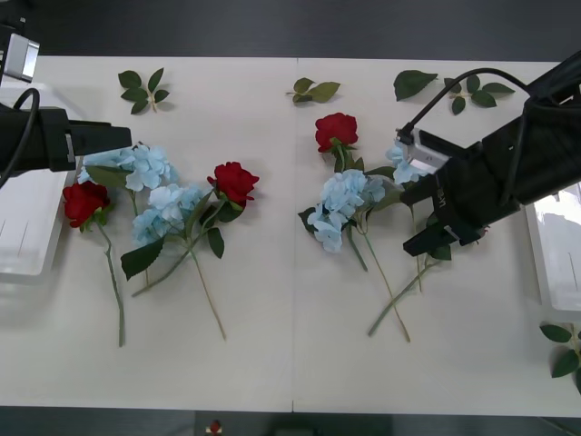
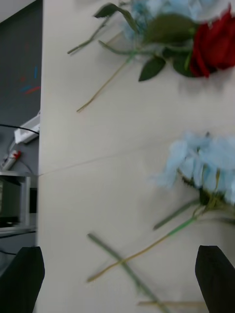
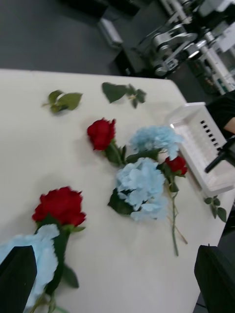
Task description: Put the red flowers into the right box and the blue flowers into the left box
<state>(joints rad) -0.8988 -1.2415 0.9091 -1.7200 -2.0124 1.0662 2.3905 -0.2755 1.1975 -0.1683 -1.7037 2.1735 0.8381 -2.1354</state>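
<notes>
Red flowers lie on the table: one rose (image 1: pixel 83 202) near the left box (image 1: pixel 23 232), another (image 1: pixel 234 182) left of centre, a third (image 1: pixel 336 130) at centre right. Blue flowers (image 1: pixel 150 168) (image 1: pixel 172 204) lie among the left roses, and another cluster (image 1: pixel 343 195) lies right of centre. My right gripper (image 1: pixel 419 218) hovers open over that cluster's stems (image 2: pixel 147 249), partly covering a further blue bloom (image 1: pixel 404 165); its black fingers (image 2: pixel 215 274) hold nothing. At the back left my left gripper (image 1: pixel 113 138) is open beside the blue flowers. The right box (image 1: pixel 556 245) sits at the right edge.
Loose green leaf sprigs lie along the back (image 1: pixel 143 89) (image 1: pixel 313 90) (image 1: pixel 413 84) and at the front right corner (image 1: pixel 565 350). Bare tabletop runs along the front edge. A table seam (image 1: pixel 293 300) crosses the middle.
</notes>
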